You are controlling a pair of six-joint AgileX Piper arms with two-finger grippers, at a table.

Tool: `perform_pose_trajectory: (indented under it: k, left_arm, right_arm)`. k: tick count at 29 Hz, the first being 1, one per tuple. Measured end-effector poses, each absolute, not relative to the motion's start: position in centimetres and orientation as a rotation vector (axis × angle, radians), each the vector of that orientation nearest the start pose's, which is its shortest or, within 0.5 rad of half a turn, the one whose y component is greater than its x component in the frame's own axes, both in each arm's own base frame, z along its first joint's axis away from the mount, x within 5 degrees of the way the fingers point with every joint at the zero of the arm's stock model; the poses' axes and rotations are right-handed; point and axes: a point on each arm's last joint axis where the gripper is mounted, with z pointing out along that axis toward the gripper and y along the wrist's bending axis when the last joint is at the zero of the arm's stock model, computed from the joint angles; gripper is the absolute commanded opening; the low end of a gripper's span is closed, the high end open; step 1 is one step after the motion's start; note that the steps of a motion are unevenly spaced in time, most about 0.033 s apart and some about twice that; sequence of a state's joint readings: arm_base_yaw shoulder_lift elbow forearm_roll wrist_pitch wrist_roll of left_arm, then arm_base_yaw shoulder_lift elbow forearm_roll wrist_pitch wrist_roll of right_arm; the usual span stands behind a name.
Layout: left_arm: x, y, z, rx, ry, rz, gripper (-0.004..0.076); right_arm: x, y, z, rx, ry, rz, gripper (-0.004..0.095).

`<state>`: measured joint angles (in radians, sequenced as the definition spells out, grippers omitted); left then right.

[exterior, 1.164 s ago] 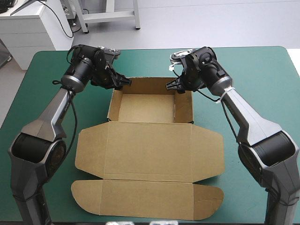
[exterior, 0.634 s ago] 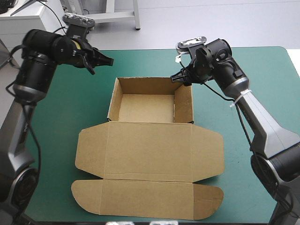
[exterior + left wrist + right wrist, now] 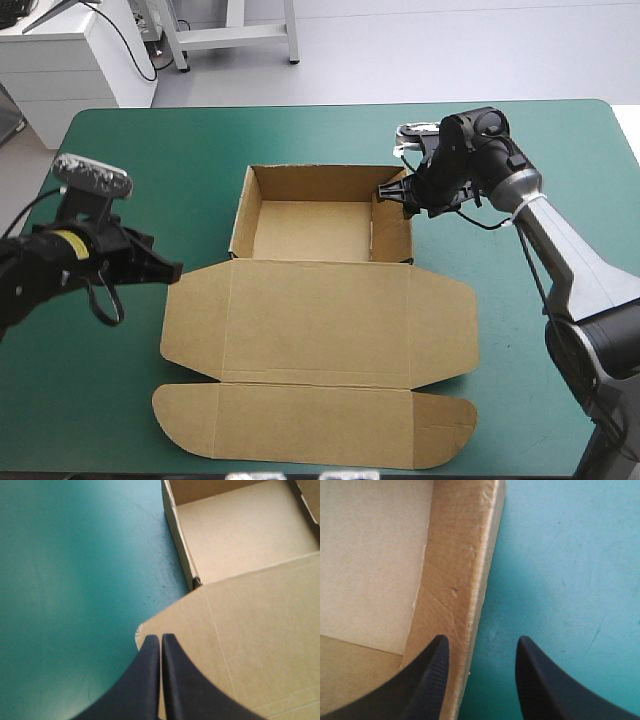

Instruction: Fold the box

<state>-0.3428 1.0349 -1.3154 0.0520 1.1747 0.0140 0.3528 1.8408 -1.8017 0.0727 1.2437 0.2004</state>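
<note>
Brown board is nearly all that lies ahead of either gripper: the box (image 3: pixel 315 300) sits mid-table as an open tray with its four walls up, the lid spread flat from the tray toward the near edge. The left gripper (image 3: pixel 172 270) has swung away from the tray's far left corner, where it worked a moment earlier, and now hangs high with its fingers pressed together into one point, the corner of the lid's left side flap below its tips and the teal-green cover (image 3: pixel 150 170) beside it. The right gripper (image 3: pixel 385 192) has barely shifted; it stands spread apart over the tray's right wall near the far corner, one finger over the wall's inner face, the other over bare cover outside. I judge the tray finished and the lid flaps the next concern. The left tips hover well above the flap, and that arm is smeared in the high view. The right wrist view shows only a short stretch of wall, so contact there is unclear.
</note>
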Motion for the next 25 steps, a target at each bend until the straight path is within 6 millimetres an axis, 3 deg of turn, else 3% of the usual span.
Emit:
perform_pose_trajectory:
  k: [5,9,16,20,23,25]
  left_arm:
    - [13.1,-4.6,37.5,0.429,2.364,-0.143,-0.0008]
    - [10.5,-3.7,34.0,0.447,2.368,-0.145,-0.0008]
    - [7.2,-2.7,29.7,0.449,2.369,-0.154,-0.0008]
    - [6.0,-2.2,27.9,0.447,2.363,-0.156,-0.0008]
    - [5.2,-1.9,27.1,0.453,2.343,-0.154,-0.0008]
    - [4.9,-1.8,27.2,0.448,2.313,-0.158,-0.0008]
  right_arm:
    - [37.0,14.5,33.1,-0.2,2.796,0.274,0.0389]
    - [37.6,15.1,31.5,-0.192,2.841,0.311,0.0389]
    - [39.0,16.0,28.1,-0.179,2.917,0.347,0.0384]
    - [39.4,16.1,27.4,-0.179,2.915,0.345,0.0224]
    - [39.6,16.1,27.4,-0.197,2.896,0.334,-0.0006]
    - [39.7,16.0,27.4,-0.222,2.886,0.325,-0.0011]
